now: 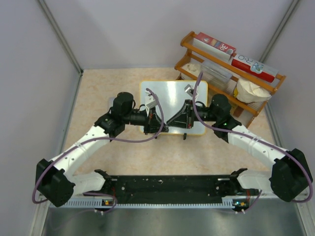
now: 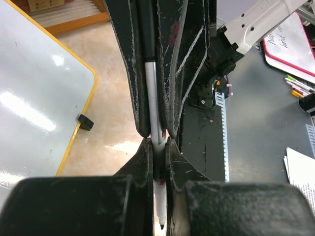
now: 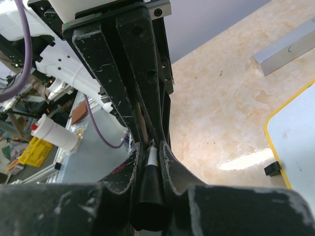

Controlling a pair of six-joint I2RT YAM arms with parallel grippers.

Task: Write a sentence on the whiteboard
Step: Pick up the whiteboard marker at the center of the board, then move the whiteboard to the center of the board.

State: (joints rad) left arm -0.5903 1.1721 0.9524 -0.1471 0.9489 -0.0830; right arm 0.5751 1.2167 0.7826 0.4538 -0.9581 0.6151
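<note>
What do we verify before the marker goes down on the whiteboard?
1. Grip: marker clamped in left jaws, ok.
2. Tip: marker tip bare, ok.
3. Cap: cap clamped in right jaws, ok.
4. Board: whiteboard lies flat under both jaws, ok.
5. Surface: visible part blank, ok; under the jaws, cannot tell.
6. Contact: marker tip touching whiteboard, cannot tell.
</note>
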